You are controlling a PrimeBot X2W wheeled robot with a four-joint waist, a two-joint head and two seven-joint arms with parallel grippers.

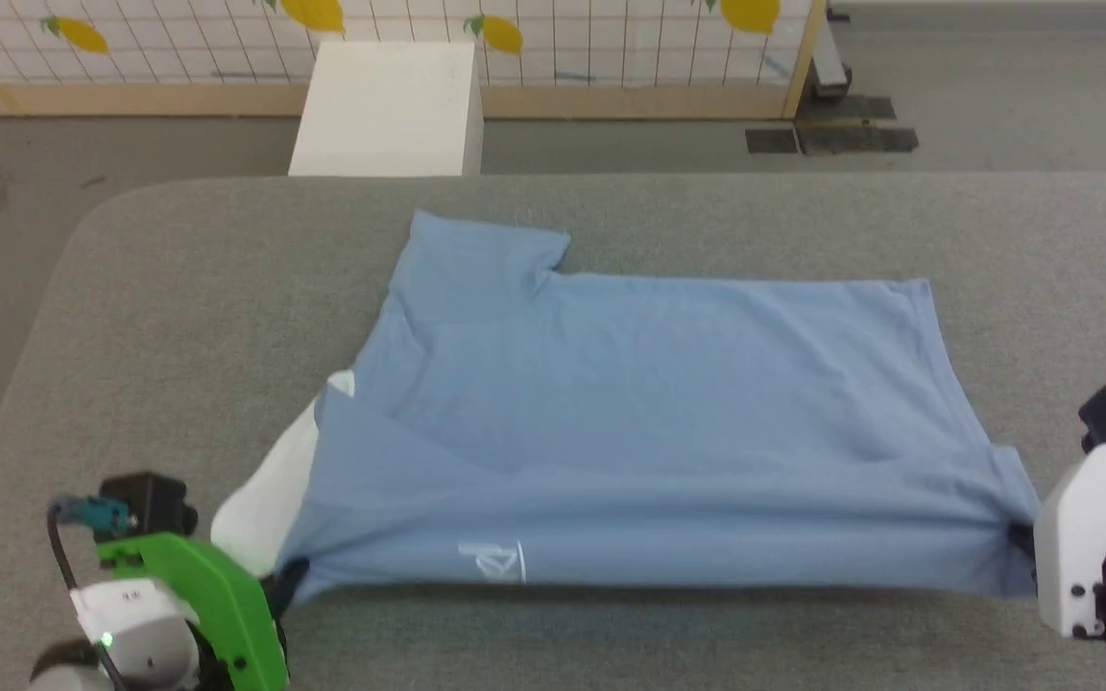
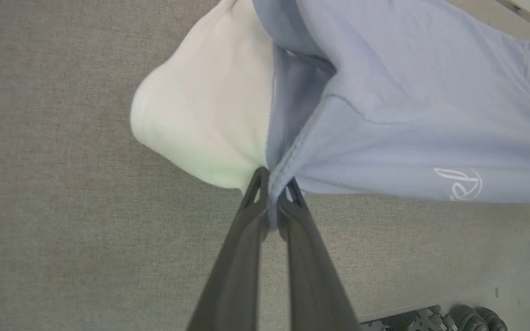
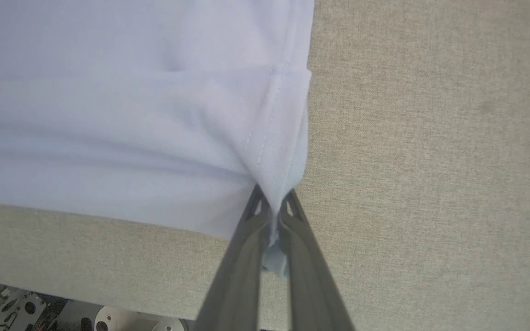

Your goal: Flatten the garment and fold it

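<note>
Light blue T-shirt, white panel by the left gripper — spread nearly flat, one edge stretched taut from there to the right gripper.

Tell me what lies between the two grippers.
In the head view, the garment stretches from left gripper to right gripper, its logo on the near edge.

The left gripper is held low at the near left, the right gripper at the near right; both are pinched closed on the garment.
</note>
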